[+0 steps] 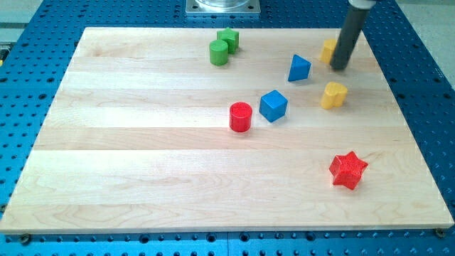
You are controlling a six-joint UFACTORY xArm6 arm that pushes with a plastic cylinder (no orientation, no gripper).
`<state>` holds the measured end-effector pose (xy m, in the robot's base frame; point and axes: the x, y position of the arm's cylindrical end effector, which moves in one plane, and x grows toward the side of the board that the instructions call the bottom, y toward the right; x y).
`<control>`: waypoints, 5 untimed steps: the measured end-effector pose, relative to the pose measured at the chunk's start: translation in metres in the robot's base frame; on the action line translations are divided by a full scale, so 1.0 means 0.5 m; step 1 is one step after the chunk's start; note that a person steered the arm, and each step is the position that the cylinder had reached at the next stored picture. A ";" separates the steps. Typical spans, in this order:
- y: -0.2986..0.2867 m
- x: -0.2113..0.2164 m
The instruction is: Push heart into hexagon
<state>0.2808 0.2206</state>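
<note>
The yellow heart (333, 94) lies on the wooden board at the view's right, a little above mid-height. A second yellow block, the hexagon as far as I can tell (327, 50), sits above it near the top right, partly hidden by my rod. My tip (339, 68) rests on the board just right of and below the hexagon, touching or nearly touching it. The tip is a short gap above the heart, apart from it.
A blue triangle (299, 68) lies left of my tip. A blue cube (273, 105) and a red cylinder (240, 116) sit near the middle. A green cylinder (219, 52) and a green star-like block (228, 38) are at the top. A red star (348, 170) is at lower right.
</note>
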 end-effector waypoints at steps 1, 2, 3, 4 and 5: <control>0.013 0.016; 0.018 0.242; -0.013 0.296; -0.117 0.285; -0.116 0.225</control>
<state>0.3935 0.1626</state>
